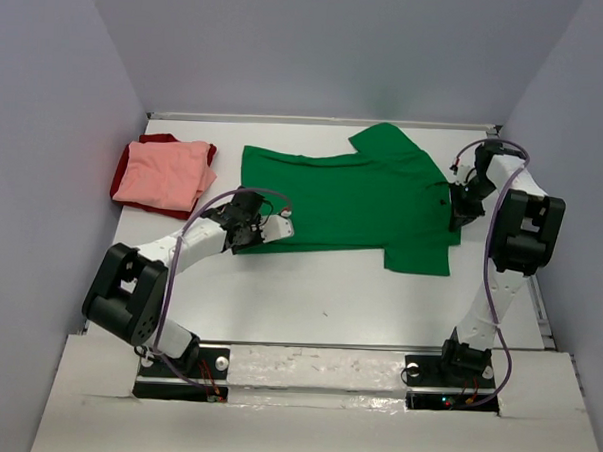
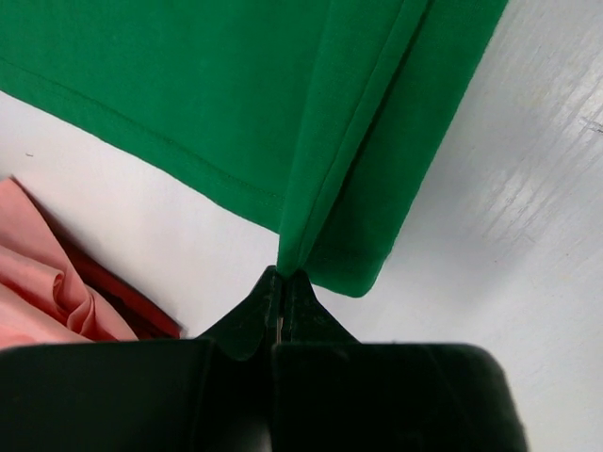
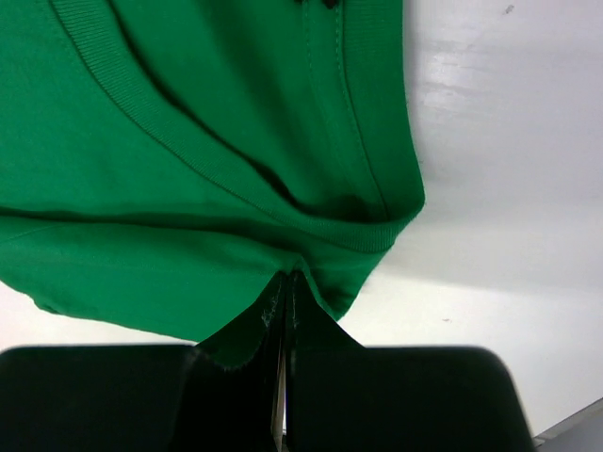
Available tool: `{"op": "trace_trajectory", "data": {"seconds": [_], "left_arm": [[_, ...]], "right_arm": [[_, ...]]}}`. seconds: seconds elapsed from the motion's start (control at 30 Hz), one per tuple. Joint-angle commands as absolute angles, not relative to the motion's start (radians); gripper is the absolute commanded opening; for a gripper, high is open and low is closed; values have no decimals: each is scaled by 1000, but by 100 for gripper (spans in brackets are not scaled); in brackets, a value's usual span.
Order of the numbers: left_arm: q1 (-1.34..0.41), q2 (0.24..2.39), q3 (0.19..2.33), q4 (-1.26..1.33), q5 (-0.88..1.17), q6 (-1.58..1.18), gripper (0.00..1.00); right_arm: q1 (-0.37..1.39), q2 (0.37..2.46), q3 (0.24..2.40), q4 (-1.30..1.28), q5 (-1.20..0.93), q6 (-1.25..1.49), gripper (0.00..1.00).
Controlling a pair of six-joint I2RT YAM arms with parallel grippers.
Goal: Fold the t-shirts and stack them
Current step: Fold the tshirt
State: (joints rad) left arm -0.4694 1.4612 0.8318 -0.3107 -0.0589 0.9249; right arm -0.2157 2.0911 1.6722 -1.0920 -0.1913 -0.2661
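The bright green t-shirt [image 1: 353, 198] lies spread across the middle of the table, hem to the left, collar to the right. My left gripper [image 1: 243, 228] is shut on its lower hem corner, seen as a pinched fold in the left wrist view [image 2: 311, 217]. My right gripper [image 1: 461, 205] is shut on the cloth by the ribbed collar [image 3: 236, 179]. The salmon pink t-shirt [image 1: 164, 175] lies folded on the dark red t-shirt [image 1: 207, 152] at the back left; both show in the left wrist view, pink [image 2: 38, 292] and red [image 2: 132, 306].
White table [image 1: 308, 296] with grey walls on three sides. The back edge [image 1: 326, 120] runs just behind the green shirt's sleeve. The arm bases [image 1: 175, 366] sit at the near edge.
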Motion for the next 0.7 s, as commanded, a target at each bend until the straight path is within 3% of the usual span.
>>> {"op": "trace_trajectory", "data": {"seconds": [0.0, 0.53, 0.6, 0.67], "left_arm": [[-465, 1471, 854, -299, -77, 922, 0], [-465, 1522, 844, -238, -101, 925, 1], [-463, 1526, 838, -230, -107, 927, 4], [-465, 1537, 838, -221, -113, 922, 16]], "right_arm": [[-219, 2114, 1730, -1101, -198, -268, 0], [-219, 2129, 1741, -1109, -203, -291, 0], [-219, 2128, 1740, -1109, -198, -293, 0], [-219, 2128, 1740, -1111, -196, -293, 0]]}}
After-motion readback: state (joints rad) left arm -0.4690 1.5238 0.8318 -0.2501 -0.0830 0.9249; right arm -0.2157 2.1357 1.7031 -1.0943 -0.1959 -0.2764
